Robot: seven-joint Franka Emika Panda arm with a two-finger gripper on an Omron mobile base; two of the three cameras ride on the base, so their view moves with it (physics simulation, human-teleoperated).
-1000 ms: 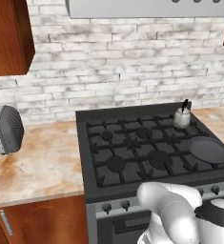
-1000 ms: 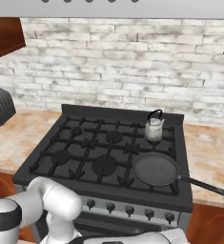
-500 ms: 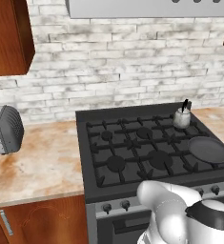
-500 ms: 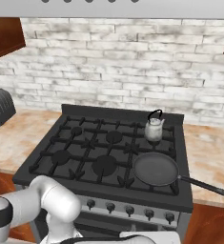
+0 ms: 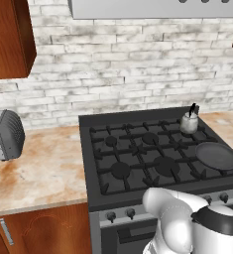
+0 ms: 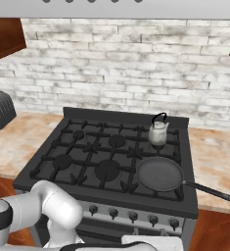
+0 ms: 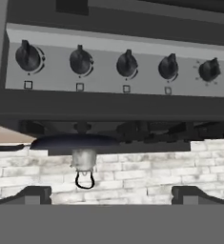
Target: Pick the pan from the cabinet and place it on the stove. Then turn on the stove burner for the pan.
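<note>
Since the earlier pictures only the white arm has shifted slightly, low in front of the stove; pan, kettle and toaster are kept in their places. The pan is set flat on the stove's front right grate, nothing is seen inside it, and its long handle is pointed past the stove's right edge, over the counter. The small kettle is placed on the back right burner, just behind the pan and apart from it. The other grates are left free. In the hand view, seen upside down, the row of knobs on the stove's front is faced closely, and the gripper is held wide open, with nothing between its tips. A toaster is found on the counter well left of the stove.
</note>
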